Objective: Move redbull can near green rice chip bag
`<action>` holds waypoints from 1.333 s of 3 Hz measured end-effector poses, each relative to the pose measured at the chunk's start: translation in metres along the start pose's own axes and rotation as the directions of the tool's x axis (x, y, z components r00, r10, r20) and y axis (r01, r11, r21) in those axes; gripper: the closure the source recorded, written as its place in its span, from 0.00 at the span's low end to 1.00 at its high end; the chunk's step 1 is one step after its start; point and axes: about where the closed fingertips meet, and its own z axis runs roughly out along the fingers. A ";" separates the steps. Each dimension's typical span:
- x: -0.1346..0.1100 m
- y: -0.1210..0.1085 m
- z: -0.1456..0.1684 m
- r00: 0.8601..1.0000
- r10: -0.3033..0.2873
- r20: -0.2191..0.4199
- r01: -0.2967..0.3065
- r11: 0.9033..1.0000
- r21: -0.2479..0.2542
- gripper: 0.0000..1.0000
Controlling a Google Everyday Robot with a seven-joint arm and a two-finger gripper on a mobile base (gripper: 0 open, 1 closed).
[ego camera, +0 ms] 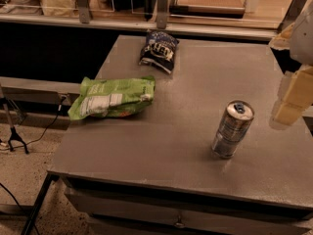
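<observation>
The redbull can stands upright on the grey table, right of centre, its blue-tabbed silver top showing. The green rice chip bag lies flat near the table's left edge, white label panel facing up. My gripper hangs at the right edge of the view, to the right of the can and well above the table, apart from the can. The can and the green bag are far apart, with bare table between them.
A dark blue snack bag lies at the table's far edge. A counter with containers runs behind the table. A stand leg and cables are on the floor to the left.
</observation>
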 end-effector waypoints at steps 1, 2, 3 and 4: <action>0.000 0.000 0.000 1.000 0.000 0.000 0.000 1.000 0.000 0.00; -0.012 0.009 0.010 0.999 -0.034 0.033 0.035 0.999 -0.029 0.00; -0.029 0.023 0.025 0.995 -0.084 0.050 0.087 0.994 -0.059 0.00; -0.040 0.034 0.041 0.993 -0.111 0.049 0.115 0.990 -0.080 0.00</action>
